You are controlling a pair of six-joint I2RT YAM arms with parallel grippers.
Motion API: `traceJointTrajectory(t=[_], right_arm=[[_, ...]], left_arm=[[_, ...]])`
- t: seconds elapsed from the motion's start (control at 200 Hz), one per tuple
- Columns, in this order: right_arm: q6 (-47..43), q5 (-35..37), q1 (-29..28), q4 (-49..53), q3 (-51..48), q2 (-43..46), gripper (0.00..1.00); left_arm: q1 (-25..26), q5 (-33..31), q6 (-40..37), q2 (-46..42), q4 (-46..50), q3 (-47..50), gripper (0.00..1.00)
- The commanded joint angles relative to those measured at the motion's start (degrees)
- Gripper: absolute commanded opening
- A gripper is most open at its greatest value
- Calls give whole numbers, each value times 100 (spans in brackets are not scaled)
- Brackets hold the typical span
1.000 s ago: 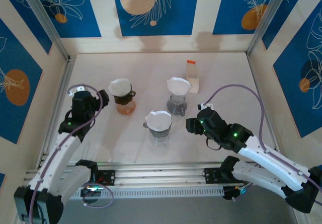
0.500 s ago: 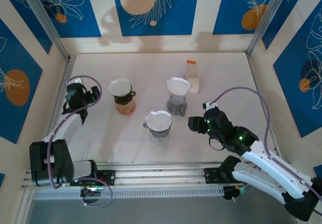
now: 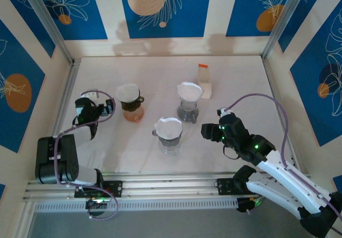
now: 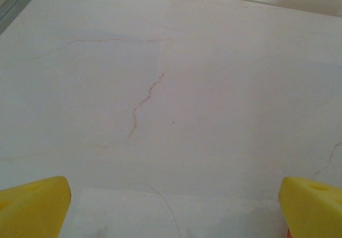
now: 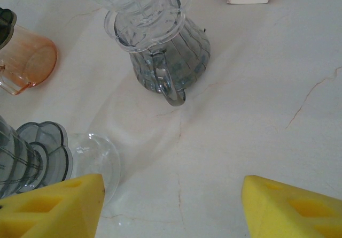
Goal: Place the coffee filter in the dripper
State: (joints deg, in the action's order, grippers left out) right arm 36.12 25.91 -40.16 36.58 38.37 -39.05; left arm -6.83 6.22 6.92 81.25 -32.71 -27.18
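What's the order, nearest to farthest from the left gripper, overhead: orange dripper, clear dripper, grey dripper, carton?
1. Orange dripper, just right of the left gripper.
2. Clear dripper, front centre.
3. Grey dripper, behind it, rightward.
4. Carton, back right.

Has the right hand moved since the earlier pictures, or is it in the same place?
Yes, slightly. In the top view the right hand has drawn back to the right, away from the nearest clear dripper, which has kept its place.
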Motion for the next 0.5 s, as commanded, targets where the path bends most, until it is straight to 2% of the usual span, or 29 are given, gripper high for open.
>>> traceJointTrajectory(t=[0.0,0.495], right_arm=[[-52,-120,35,-82,-43,88,69],[-26,-108,68,-208,-102,125,69]], left_arm=[[93,9,-24,231,-1037,299,100],[173,-110,-61,253,-1206,394,100]])
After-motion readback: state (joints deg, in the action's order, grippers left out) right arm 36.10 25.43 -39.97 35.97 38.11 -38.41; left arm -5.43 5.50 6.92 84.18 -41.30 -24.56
